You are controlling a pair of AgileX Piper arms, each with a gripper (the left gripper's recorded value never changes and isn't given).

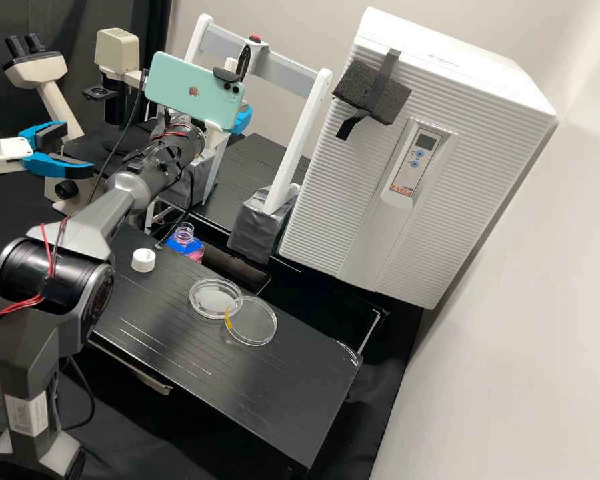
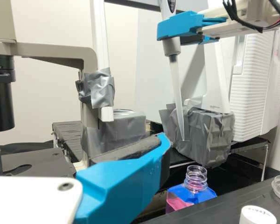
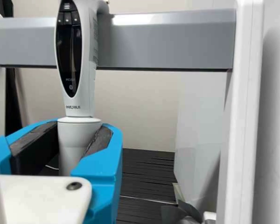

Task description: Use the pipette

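My right gripper (image 3: 77, 140) is shut on the grey-white pipette (image 3: 77, 70), holding its body upright between the blue fingers. In the left wrist view the same gripper (image 2: 186, 25) holds the pipette (image 2: 170, 46) with its long clear tip (image 2: 177, 98) hanging above and just behind an uncapped bottle of pink liquid (image 2: 196, 184). The bottle (image 1: 187, 243) stands at the far corner of the black platform (image 1: 247, 380), with its white cap (image 1: 143, 260) beside it. My left gripper (image 1: 73, 150) is open at the far left, holding nothing.
Two clear petri dishes (image 1: 213, 297) (image 1: 252, 321) lie mid-platform, a small yellow piece between them. A white ribbed machine (image 1: 413, 153) stands at the right. A taped white frame (image 1: 300, 120), a mint phone (image 1: 193, 87) and a microscope (image 1: 40, 73) crowd the back.
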